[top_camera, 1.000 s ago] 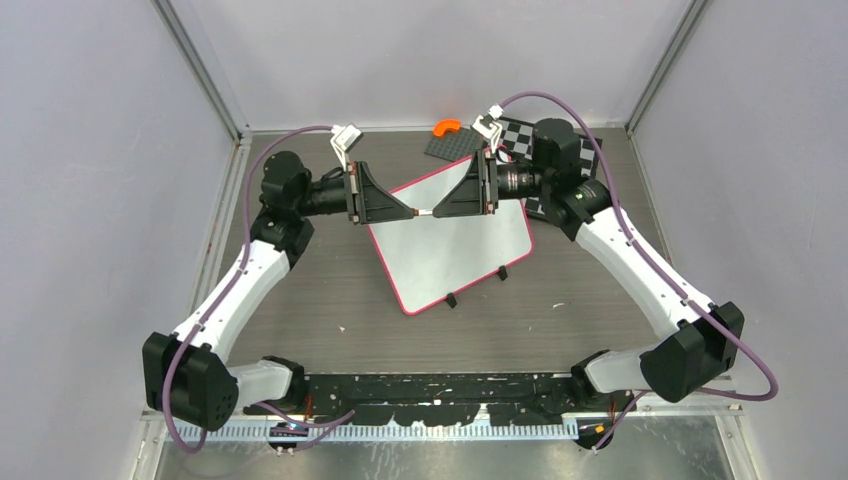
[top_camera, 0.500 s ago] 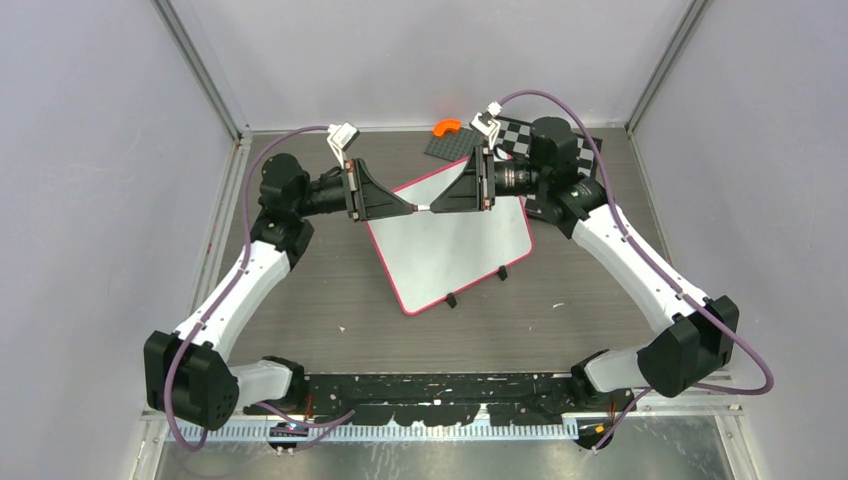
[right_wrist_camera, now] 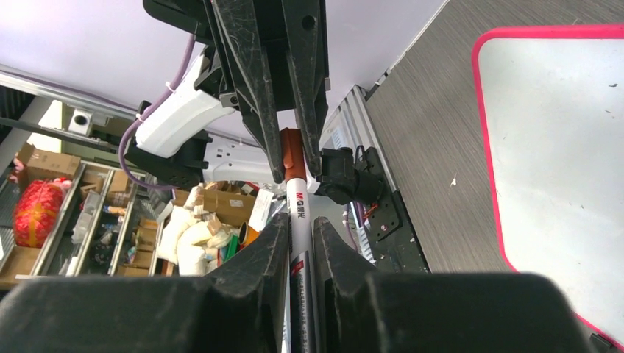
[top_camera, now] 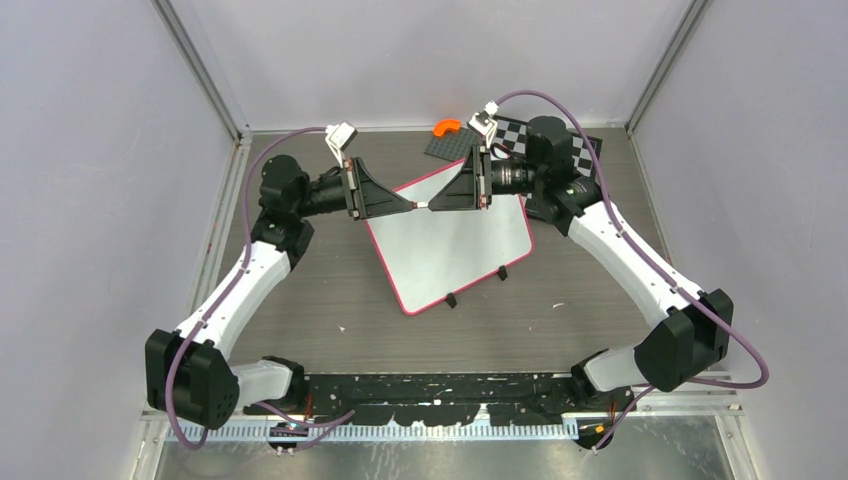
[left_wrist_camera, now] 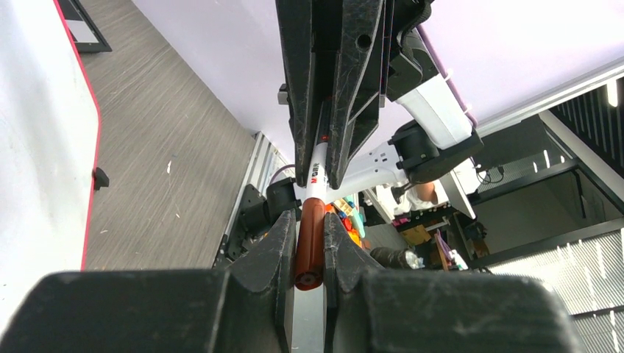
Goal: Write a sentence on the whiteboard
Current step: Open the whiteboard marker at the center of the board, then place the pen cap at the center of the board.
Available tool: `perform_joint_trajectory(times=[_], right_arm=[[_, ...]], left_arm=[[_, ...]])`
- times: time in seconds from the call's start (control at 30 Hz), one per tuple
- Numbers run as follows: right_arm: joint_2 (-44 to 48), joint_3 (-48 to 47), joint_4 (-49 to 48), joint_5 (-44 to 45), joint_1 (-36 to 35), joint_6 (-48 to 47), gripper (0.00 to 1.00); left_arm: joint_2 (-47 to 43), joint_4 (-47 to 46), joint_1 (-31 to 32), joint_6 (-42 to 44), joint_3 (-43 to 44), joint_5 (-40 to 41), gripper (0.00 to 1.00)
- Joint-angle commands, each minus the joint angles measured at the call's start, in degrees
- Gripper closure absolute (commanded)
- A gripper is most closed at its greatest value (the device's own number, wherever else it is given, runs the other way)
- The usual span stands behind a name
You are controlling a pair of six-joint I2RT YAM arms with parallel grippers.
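Whiteboard: the flat white rectangular whiteboard [top_camera: 455, 250] with the thin pink-red frame lies skewed on the dark wood-grain table [top_camera: 330, 290], towards the far side, one corner beneath the two grippers.
Sentence: none to be seen; the board face shows blank in the top view and in the part the right wrist view takes in (a few small specks only).
Work done: the pen is off the table and held in the air between both arms; no writing has begun.
Work left: by my judgement, all of it. The cap has to come off, the tip has to be brought down to the board, and every word has to be written.
Marker: a white-barrelled marker [right_wrist_camera: 296, 195] with a red-brown cap [left_wrist_camera: 309, 250] lies roughly level, spanning the gap between the two grippers, above the far corner of the whiteboard and clear of its surface.
Left gripper: the left gripper [left_wrist_camera: 310, 220] is nearly closed, its fingers pinching the red-brown cap from both sides.
Right gripper: the right gripper [right_wrist_camera: 299, 224] has its fingers drawn in against the white barrel, gripping it as far as the wrist view shows.
Relation of the grippers: tip to tip, almost touching, with the join of cap and barrel between them (a stance suited to pulling the cap off, I judge).
Other items: a black-and-white checkered chessboard [top_camera: 520, 135] and a small orange object [top_camera: 446, 127] sit at the far edge, apart from the work.
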State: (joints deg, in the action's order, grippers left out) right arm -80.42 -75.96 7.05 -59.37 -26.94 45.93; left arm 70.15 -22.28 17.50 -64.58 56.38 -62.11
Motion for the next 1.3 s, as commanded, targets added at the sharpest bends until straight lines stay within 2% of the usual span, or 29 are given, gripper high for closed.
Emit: perform_joint_trajectory(times=[0.0, 0.1, 0.2, 0.33, 0.5, 0.6, 0.67, 0.7, 0.73, 0.8, 0.83, 0.87, 0.97, 1.03, 1.27], right_arm=[[0.53, -3.32, -3.97, -1.84, -1.27, 1.79, 0.82], [0.66, -3.40, -3.97, -2.46, -1.10, 1.65, 0.99], [1.26, -3.53, -2.50, -2.88, -0.02, 0.64, 1.00], [2.71, -2.98, -2.25, -4.05, 3.21, 1.10, 1.00], [4.86, -1.35, -2.02, -6.01, 9.89, 1.66, 1.00], [5.97, -0.71, 1.87, -6.55, 12.77, -1.65, 1.00], [6.91, -1.25, 9.05, -5.75, 13.33, -7.58, 1.00], [7.46, -1.69, 13.22, -4.97, 13.39, -11.12, 1.00], [8.04, -2.13, 17.47, -3.97, 13.36, -14.59, 1.00], [9.18, -3.36, 26.11, -1.74, 13.36, -21.84, 1.00], [9.61, -3.63, 29.82, -0.49, 13.39, -25.47, 1.00], [10.10, -3.59, 32.30, 0.58, 13.39, -27.97, 1.00], [10.89, -2.40, 36.11, 2.71, 13.36, -32.20, 1.00], [10.85, -2.04, 37.51, 4.04, 13.38, -34.25, 1.00], [10.54, -0.56, 38.84, 7.40, 13.32, -36.70, 1.00]], left_arm=[[0.70, -1.72, 0.54, 1.17, -0.04, 3.28, 1.00], [0.54, -0.18, 0.33, 2.17, 0.57, 2.56, 1.00], [0.06, 2.09, -1.47, 3.44, 0.41, 1.84, 1.00], [-0.98, 0.06, -6.56, 1.99, -0.87, -0.81, 1.00], [-1.45, -8.79, -19.54, -5.42, -2.10, -5.87, 1.00], [-1.93, -7.33, -27.05, -3.69, -0.99, -9.87, 1.00], [-1.88, 4.80, -32.23, 4.98, 1.91, -12.38, 1.00], [-1.80, 15.91, -34.82, 13.55, 4.38, -13.31, 1.00], [-1.66, 29.31, -37.21, 23.93, 7.70, -13.54, 1.00], [-0.23, 65.40, -39.32, 55.09, 17.75, -6.31, 1.00], [0.85, 75.77, -38.88, 66.83, 21.37, -0.88, 1.00], [1.47, 80.89, -38.60, 72.99, 22.86, 4.46, 1.00], [3.15, 86.15, -38.59, 81.12, 22.26, 19.20, 1.00], [4.86, 86.32, -38.55, 84.37, 19.95, 28.09, 1.00], [10.09, 81.80, -36.77, 91.34, 10.04, 44.90, 1.00]])
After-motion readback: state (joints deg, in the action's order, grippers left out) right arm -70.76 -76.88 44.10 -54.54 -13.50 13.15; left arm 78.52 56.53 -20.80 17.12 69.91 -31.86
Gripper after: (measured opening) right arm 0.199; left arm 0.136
